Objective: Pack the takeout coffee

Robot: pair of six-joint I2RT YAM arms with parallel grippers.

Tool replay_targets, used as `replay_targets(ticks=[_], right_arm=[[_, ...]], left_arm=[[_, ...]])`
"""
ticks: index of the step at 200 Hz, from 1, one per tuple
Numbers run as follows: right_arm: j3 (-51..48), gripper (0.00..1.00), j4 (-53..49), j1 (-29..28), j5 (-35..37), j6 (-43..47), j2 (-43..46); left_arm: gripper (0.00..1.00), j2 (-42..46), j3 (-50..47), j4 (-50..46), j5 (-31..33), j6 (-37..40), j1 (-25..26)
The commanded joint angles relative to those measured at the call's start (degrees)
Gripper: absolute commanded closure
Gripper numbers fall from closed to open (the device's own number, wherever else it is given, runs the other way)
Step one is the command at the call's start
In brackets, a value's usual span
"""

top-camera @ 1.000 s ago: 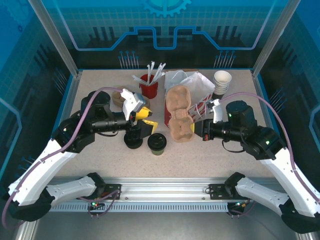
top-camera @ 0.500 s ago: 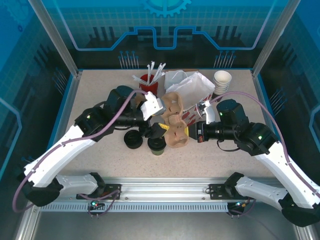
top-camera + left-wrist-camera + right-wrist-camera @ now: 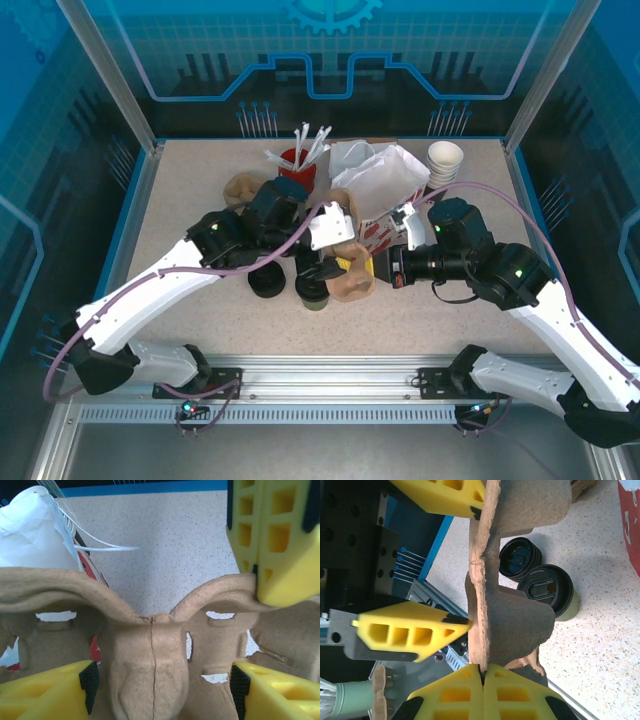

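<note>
The coffee (image 3: 312, 291) stands lidded on the table (image 3: 180, 190), between the lid stack (image 3: 265, 281) and the carrier (image 3: 352, 280). Neither gripper holds it, and it has not moved in the last second.

Changes:
- The left gripper (image 3: 161, 692) has swung from the coffee's left side across to the carrier, and its jaws have spread. They now stand released, one finger on each side of the carrier's centre ridge.
- The right gripper (image 3: 482, 680) remains clenched on the carrier's rim and has brought it forward from beside the bag (image 3: 385, 180), toward the coffee.

Judgement: the current step is probably a two-arm regrip or handover of the carrier. The coffee is not yet packed.

View differences:
- The top view has the left fingers overlapping part of the coffee's lid.
- The right wrist view shows the lid whole and clear of the carrier, and the right fingers pressed together on the pulp edge.
- The left wrist view shows the spread left fingers, with the bag behind.
</note>
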State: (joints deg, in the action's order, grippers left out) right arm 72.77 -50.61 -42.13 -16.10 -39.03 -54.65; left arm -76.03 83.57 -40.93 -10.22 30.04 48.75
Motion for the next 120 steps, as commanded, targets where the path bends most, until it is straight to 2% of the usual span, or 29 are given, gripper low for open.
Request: replay_targets(ticks=[1, 39, 120], right_arm=[[1.1, 1.00, -1.1, -0.9, -0.7, -0.2, 0.4], [0.8, 1.00, -1.2, -0.9, -0.4, -0.2, 0.9], [1.4, 0.99, -2.6, -0.9, 2.1, 0.5, 1.7]], left_arm=[[0.29, -1.2, 1.9, -0.7, 3.0, 2.2, 0.5], [0.36, -2.0, 2.7, -0.5, 4.4, 2.3, 0.8], [0.61, -0.1, 1.8, 1.2, 3.7, 2.5, 0.8]])
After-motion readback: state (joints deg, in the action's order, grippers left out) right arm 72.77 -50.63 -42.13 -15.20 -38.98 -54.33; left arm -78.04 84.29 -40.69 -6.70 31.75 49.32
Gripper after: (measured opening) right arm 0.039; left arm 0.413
